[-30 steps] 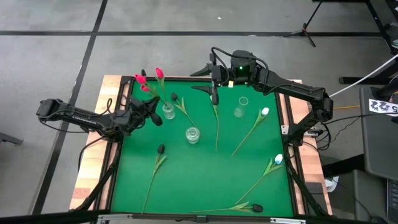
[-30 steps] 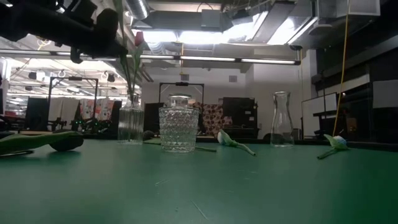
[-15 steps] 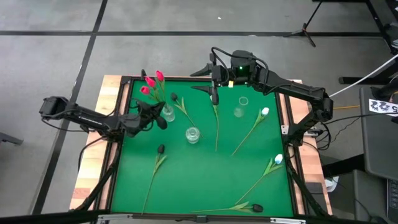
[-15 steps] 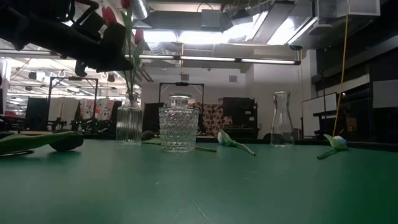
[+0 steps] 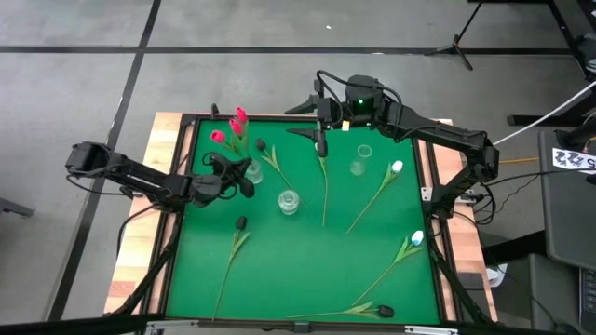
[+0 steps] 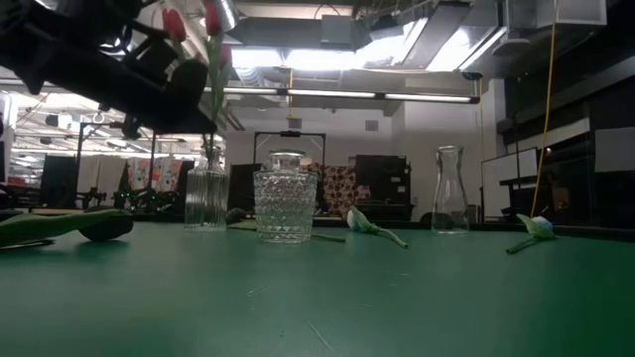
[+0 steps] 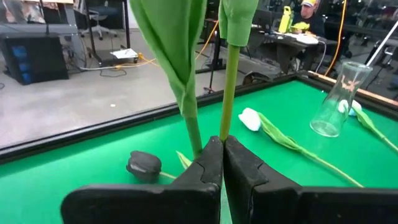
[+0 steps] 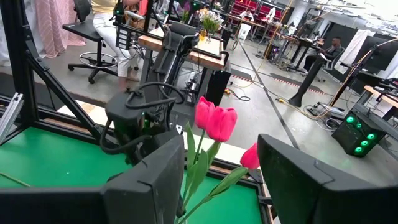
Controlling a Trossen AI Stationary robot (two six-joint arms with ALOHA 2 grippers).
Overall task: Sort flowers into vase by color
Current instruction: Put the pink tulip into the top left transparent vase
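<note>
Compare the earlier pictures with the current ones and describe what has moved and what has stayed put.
The left end effector, shut on a tulip stem, has slid toward the table's middle, ending beside the ribbed vase. The pink tulips shifted the same way. The right end effector stayed at the far edge, open. The flowers lying on the green table and the other two vases did not move.

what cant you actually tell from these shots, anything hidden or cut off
- Left wrist view: the left claw is shut on a green stem; the head is cut off by the top edge, so its colour is unknown.
- Low view: the ribbed vase shows, but the dark left arm hides most of the pink tulips.
- Right wrist view: the right claw is open; the vase under the tulips is hidden by its fingers.
</note>
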